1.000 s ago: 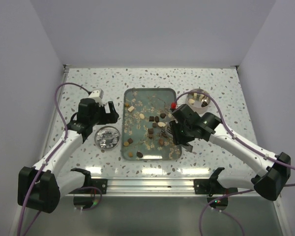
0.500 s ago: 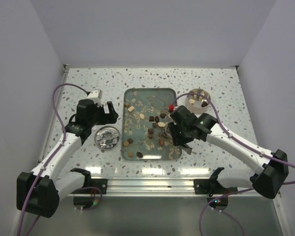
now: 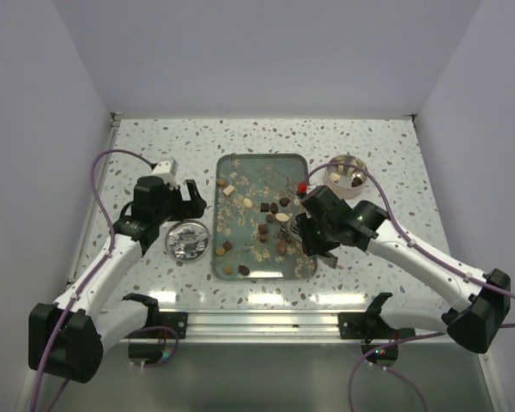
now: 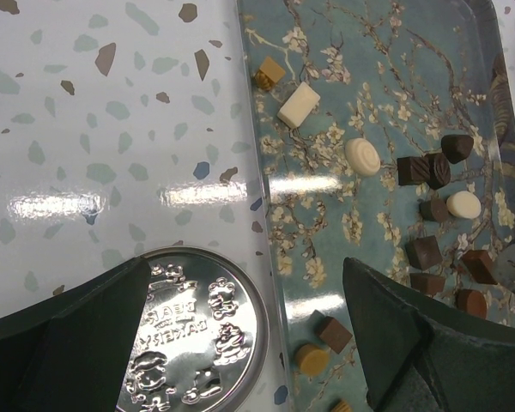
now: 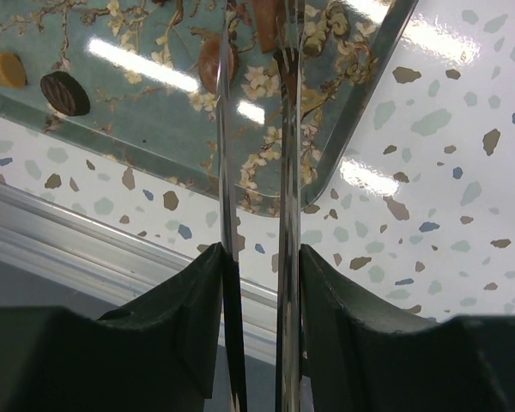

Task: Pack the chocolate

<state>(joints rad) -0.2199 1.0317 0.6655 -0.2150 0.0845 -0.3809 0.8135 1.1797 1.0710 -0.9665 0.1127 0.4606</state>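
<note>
1. Hovering above the tin (image 4: 197, 343) and tray (image 4: 386, 51) edge, your left claw (image 4: 247, 300) gapes empty.
2. Your right claw (image 5: 257, 257) clenches metal tongs (image 5: 279, 129), tips over the tray.
3. Most chocolate (image 4: 361, 157) lies scattered on the tray; some in the bowl (image 3: 330, 176).

I see the tray (image 3: 283, 167) mid-counter (image 3: 395, 146), chocolate (image 3: 263, 230) scattered over it. Left fingers (image 3: 197, 199) are above bare counter just left of the tray's far half, near the silver tin (image 3: 188, 239). Right fingers (image 3: 302, 232) are over the tray's right edge. The bowl (image 3: 332, 169) sits just right of the tray's far corner, with a few pieces inside.
</note>
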